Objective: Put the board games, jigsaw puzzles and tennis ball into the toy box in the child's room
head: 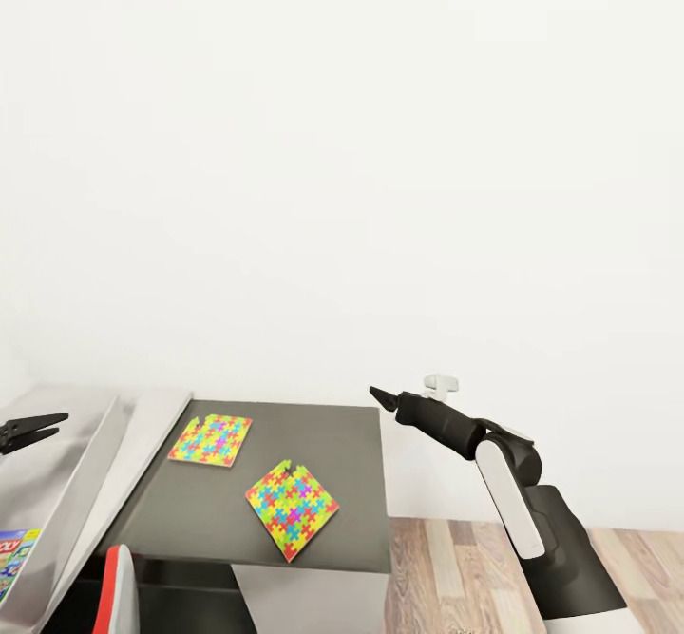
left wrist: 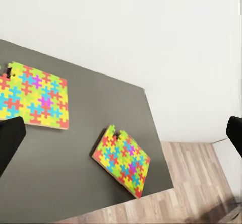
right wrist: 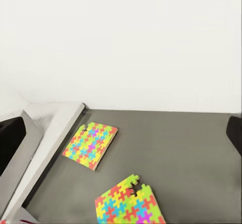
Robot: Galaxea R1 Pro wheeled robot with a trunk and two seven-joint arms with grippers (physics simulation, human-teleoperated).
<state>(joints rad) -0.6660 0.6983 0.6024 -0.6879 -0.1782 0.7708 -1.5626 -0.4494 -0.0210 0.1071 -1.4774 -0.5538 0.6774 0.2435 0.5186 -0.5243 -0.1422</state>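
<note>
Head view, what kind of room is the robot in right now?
Probably a child's room or playroom: two colourful jigsaw puzzles lie on a dark grey table against a plain white wall, a board game's corner shows, and the floor is wood plank.

The dark grey cabinet section (head: 351, 482) of the table is seen against the white wall, with the lighter white-grey desk top (head: 142, 434) joined on at its left. Two jigsaw puzzles are laid flat right on the dark surface: one (head: 211, 440) near the back-left corner, close to the seam with the light top, and the other (head: 292, 509) turned like a diamond nearer the front edge. The two are kept apart, not touching. Wood-plank floor (head: 456, 567) is seen off the right side.
</note>
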